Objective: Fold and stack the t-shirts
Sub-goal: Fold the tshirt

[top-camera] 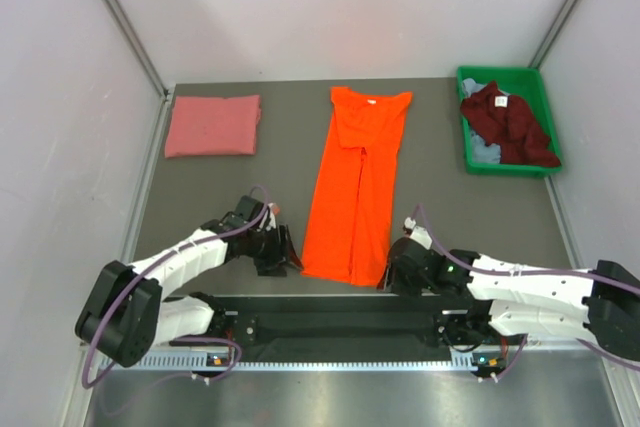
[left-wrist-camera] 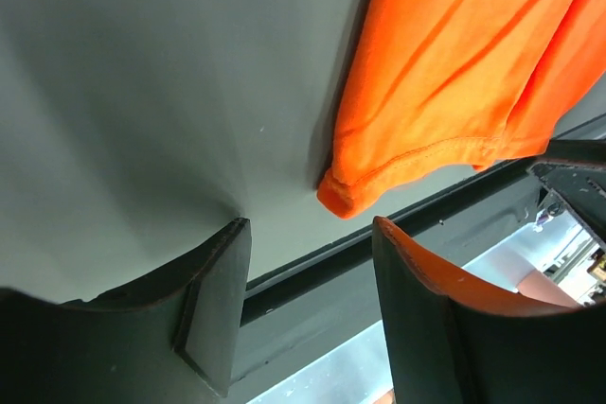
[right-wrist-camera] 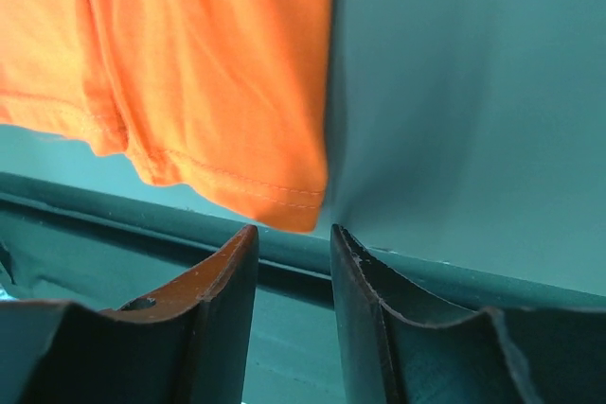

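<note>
bright orange cloth t-shirt: on grey table, folded into a long strip, long axis near-to-far, collar pointing away from me | left claw: spread, empty, beside hem corner | right claw: slightly parted, empty

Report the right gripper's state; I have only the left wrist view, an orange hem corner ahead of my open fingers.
Observer: The right gripper is open too, just short of the other hem corner of the orange t-shirt, not gripping it.
Operator: Describe the whole shirt.
Observer: It lies as a long narrow strip, sides folded in, collar at the far end.
Operator: List what else is out there.
Observer: A folded salmon pink t-shirt lies far left; a dark maroon t-shirt is heaped over a pale blue-grey t-shirt in the green bin, far right.
</note>
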Robot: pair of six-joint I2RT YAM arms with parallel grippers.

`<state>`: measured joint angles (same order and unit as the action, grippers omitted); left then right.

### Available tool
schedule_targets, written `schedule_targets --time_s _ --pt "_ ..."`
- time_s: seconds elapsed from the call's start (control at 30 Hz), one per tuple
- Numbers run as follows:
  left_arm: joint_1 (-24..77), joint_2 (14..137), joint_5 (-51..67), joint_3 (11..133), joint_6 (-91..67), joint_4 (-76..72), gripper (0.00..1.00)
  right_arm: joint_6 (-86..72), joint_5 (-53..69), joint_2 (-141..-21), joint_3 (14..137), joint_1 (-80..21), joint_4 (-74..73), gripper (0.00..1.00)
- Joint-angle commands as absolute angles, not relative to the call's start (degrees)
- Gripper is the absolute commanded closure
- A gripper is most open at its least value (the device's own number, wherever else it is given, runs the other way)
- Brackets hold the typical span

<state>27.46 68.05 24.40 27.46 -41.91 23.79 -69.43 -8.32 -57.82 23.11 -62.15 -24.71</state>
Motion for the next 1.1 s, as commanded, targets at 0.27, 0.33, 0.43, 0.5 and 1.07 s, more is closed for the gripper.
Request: schedule_targets --time_s 0.27,0.33,0.43,0.5,1.07 --pt "28.21 71.1 26.45 27.42 -41.31 18.28 0.46 -70.58 -11.42 -56.87 21.97 -59.85 -24.7 0.63" --pt "28.21 71.19 26.8 27.33 -41.4 17.67 0.48 -70.31 -11.6 -56.6 21.71 -59.77 -24.09 0.63" --pt "28.3 71.45 27.16 26.98 -41.57 16.53 0.51 -70.22 -11.6 -56.86 21.8 -59.68 -23.64 0.65" --pt "28.39 71.8 27.6 26.63 -41.66 16.0 0.52 -70.22 -11.34 -57.13 21.71 -59.68 -23.29 0.66" --pt "29.18 71.63 29.0 26.37 -42.98 13.8 1.0 -70.58 -10.46 -55.64 19.86 -59.68 -25.04 1.0"
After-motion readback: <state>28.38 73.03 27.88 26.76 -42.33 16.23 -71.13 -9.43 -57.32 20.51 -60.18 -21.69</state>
